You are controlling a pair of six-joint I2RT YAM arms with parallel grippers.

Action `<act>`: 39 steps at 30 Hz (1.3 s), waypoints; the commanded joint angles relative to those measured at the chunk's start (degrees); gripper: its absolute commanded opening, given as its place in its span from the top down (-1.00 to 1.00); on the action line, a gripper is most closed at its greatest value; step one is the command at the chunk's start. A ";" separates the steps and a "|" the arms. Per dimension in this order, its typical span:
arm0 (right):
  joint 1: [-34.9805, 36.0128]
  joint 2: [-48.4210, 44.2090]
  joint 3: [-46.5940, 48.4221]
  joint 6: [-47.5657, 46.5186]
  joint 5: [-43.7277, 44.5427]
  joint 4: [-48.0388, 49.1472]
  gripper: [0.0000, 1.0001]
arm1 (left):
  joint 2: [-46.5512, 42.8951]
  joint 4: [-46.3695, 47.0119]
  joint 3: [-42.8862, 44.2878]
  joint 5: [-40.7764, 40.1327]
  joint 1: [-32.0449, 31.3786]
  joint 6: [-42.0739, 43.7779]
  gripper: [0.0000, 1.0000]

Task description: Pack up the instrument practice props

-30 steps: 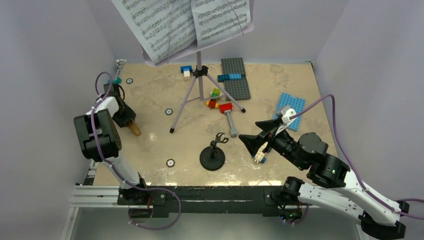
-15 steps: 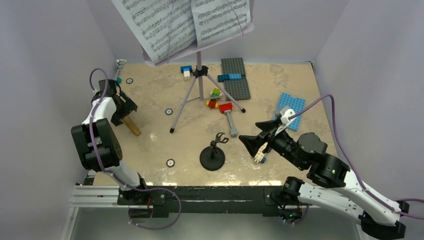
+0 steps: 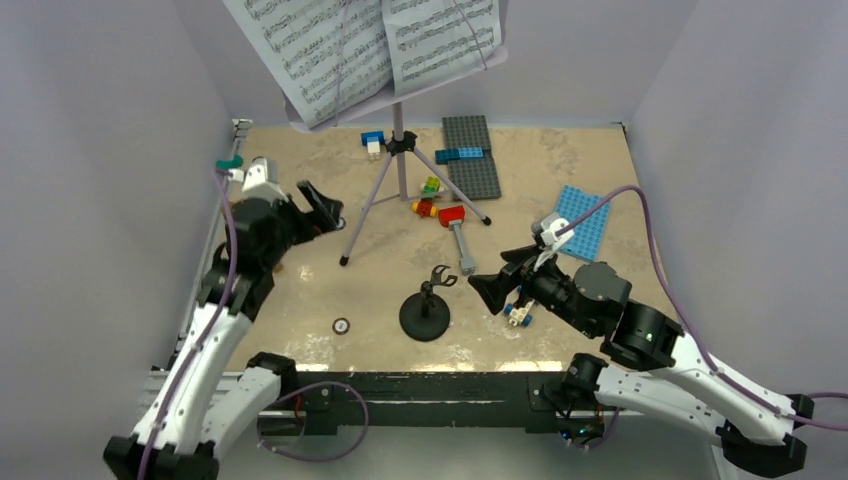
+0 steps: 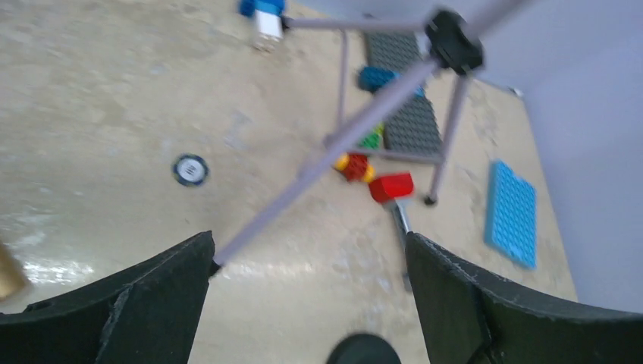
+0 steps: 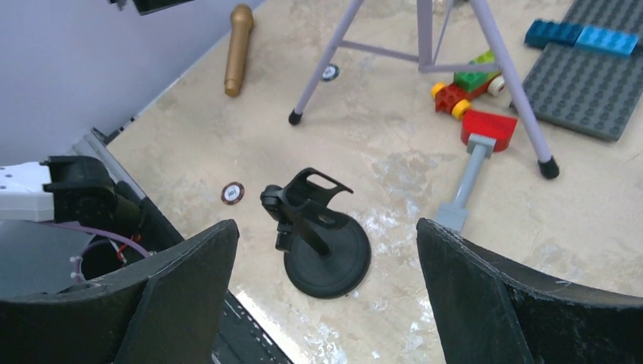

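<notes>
The lilac music stand (image 3: 400, 170) stands at the back on tripod legs, holding white sheet-music pages (image 3: 370, 45). My left gripper (image 3: 323, 212) hangs open just left of the stand's front-left leg (image 4: 303, 189), whose foot sits by one fingertip (image 4: 205, 246). The gold-brown microphone (image 5: 236, 49) lies on the table near the left edge, behind that arm. High above the table my right gripper (image 5: 327, 227) is open, and the small black mic stand (image 5: 322, 243) sits upright ahead, between its fingers in the right wrist view. In the top view that stand (image 3: 425, 315) is left of the right gripper (image 3: 497, 277).
A red-headed grey hammer (image 3: 458, 235) lies between the tripod and the mic stand. Coloured bricks (image 3: 428, 195) sit under the tripod. At the back lies a dark grey baseplate (image 3: 472, 155), and a blue one (image 3: 580, 220) is to the right. Lilac walls close in on three sides.
My left gripper opened, left the microphone on the table and swung right from the left edge toward the tripod leg. The right gripper drifted slightly left, staying open.
</notes>
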 commanded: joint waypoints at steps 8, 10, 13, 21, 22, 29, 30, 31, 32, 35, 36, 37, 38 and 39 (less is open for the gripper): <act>-0.36 2.08 -3.72 5.59 -1.18 0.41 -0.84 | -13.77 3.04 -18.08 -34.46 -44.18 2.14 -1.00; -0.31 1.76 -3.94 5.82 -0.06 -0.47 -0.84 | -12.12 3.01 -18.96 -36.11 -49.13 0.21 -1.00; -0.36 0.48 -4.22 6.22 0.81 -1.64 -0.85 | -10.67 3.27 -20.03 -35.87 -50.54 -5.15 -1.00; -0.35 -2.31 -5.48 6.63 3.22 -4.41 -0.84 | -23.61 38.06 -42.75 -13.57 -50.55 5.03 -0.95; -0.30 -2.44 -5.59 6.58 3.45 -4.55 -0.85 | -23.58 41.67 -45.04 -11.62 -50.55 6.17 -0.90; -0.35 -1.70 -5.33 5.27 4.62 -4.68 -0.85 | -10.40 55.60 -46.44 -4.61 -53.92 15.46 -0.63; -0.30 -1.70 -5.18 5.17 4.60 -4.68 -0.85 | -8.82 57.71 -46.33 -4.28 -54.45 16.51 -0.62; -0.34 -1.62 -5.09 5.10 4.59 -4.75 -0.85 | -7.32 59.95 -46.20 -3.51 -54.77 17.29 -0.61; -0.38 -1.67 -5.04 5.09 4.63 -4.95 -0.85 | -5.91 61.82 -46.07 -2.80 -54.96 18.10 -0.60; -0.38 -2.02 -5.04 4.89 5.10 -5.35 -0.85 | -1.56 65.45 -44.77 -1.27 -55.37 20.96 -0.56; -0.33 -2.01 -4.99 4.76 5.24 -5.56 -0.85 | -0.09 65.56 -44.21 -1.22 -55.38 21.79 -0.54; -0.35 -2.08 -4.79 4.74 5.41 -5.82 -0.85 | 1.35 66.39 -43.77 -1.29 -55.46 22.67 -0.53; -0.37 -2.07 -4.64 4.61 5.50 -6.10 -0.85 | 2.59 67.53 -43.67 -1.37 -55.47 23.21 -0.50; -0.37 -2.02 -4.48 4.53 5.58 -6.36 -0.85 | 3.66 68.92 -43.68 -1.56 -55.47 23.59 -0.48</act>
